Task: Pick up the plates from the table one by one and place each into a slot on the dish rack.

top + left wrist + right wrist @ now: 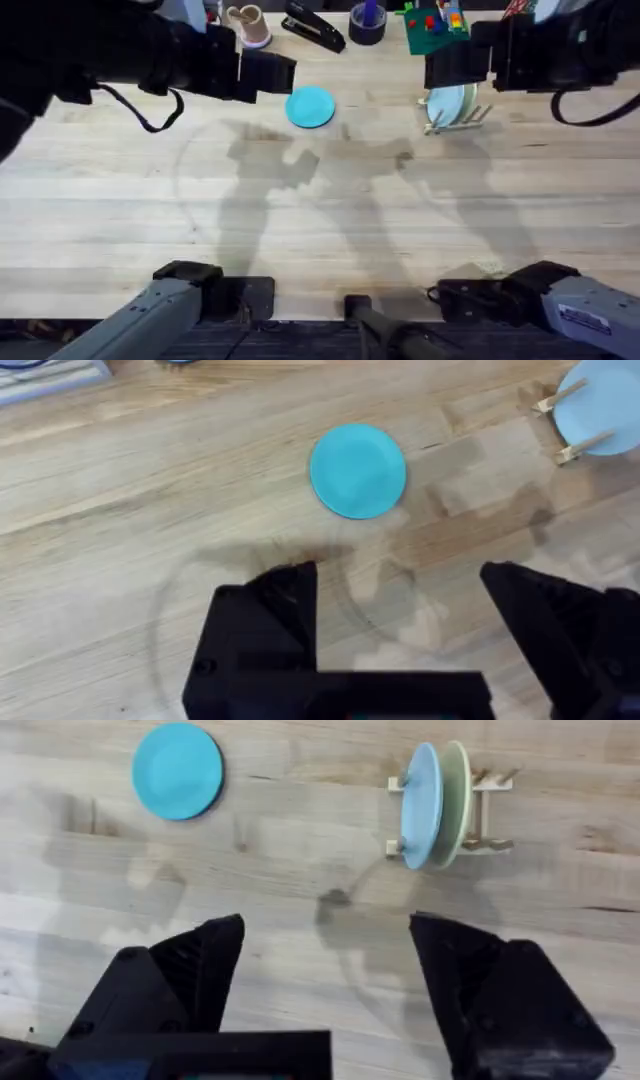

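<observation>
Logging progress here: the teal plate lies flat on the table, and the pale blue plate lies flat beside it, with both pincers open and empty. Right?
Not quite. The pale blue plate isn't lying flat; it stands on edge in the dish rack, next to a pale green plate, as the right wrist view shows. The teal plate does lie flat on the table, and the left pincer and right pincer are open and empty.

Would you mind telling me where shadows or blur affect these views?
Overhead: both arms show large, dark and blurred at the top, casting grey shadows across the table. Left wrist: soft shadows lie below the teal plate. Right wrist: shadows fall near the rack, whose plates stay sharp.
</observation>
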Tool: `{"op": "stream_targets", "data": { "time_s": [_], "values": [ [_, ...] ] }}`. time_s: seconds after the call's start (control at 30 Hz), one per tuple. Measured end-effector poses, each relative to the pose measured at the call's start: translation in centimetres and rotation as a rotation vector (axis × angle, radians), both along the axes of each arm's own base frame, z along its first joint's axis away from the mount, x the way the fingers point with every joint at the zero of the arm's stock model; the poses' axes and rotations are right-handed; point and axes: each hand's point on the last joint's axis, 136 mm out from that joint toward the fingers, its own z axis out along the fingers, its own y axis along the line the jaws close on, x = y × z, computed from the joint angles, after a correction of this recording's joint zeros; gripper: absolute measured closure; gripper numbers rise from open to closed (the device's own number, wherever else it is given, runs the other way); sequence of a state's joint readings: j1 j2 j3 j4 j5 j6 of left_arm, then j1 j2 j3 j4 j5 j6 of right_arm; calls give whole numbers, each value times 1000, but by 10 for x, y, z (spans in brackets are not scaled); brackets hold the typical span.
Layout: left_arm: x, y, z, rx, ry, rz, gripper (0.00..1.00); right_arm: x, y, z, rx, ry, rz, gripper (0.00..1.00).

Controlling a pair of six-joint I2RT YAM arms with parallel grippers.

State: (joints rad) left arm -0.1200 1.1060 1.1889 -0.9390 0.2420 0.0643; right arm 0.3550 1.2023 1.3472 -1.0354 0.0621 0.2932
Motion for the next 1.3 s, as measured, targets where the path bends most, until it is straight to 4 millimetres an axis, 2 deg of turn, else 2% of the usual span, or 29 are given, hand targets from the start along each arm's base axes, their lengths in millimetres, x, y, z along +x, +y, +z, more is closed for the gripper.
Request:
{"op": "stream_targets", "data": {
  "time_s": [0.07,0.1,0.27,0.3,0.53,0.8,0.93,0.97,1.3],
  "values": [
    [0,0,0,-1,0,0,28,1,1,-2,0,7,1,7],
    [0,0,0,-1,0,0,112,1,1,-3,0,10,1,7],
    [0,-1,0,-2,0,-3,890,1,1,-3,0,13,0,7],
    [0,-1,0,-3,0,-8,938,1,1,-3,0,12,-1,6],
    [6,-10,-11,-72,56,-43,959,1,1,-3,1,13,0,7],
    [21,-7,-17,-250,96,-102,961,1,2,-3,3,13,1,8],
    [31,-15,-27,-356,132,-169,961,1,2,-3,3,13,1,8],
    [38,-20,-34,-430,154,-214,961,1,2,-3,3,13,1,7],
    [50,-20,-54,-525,197,-258,961,1,2,-3,5,14,-2,8]
  ]
}}
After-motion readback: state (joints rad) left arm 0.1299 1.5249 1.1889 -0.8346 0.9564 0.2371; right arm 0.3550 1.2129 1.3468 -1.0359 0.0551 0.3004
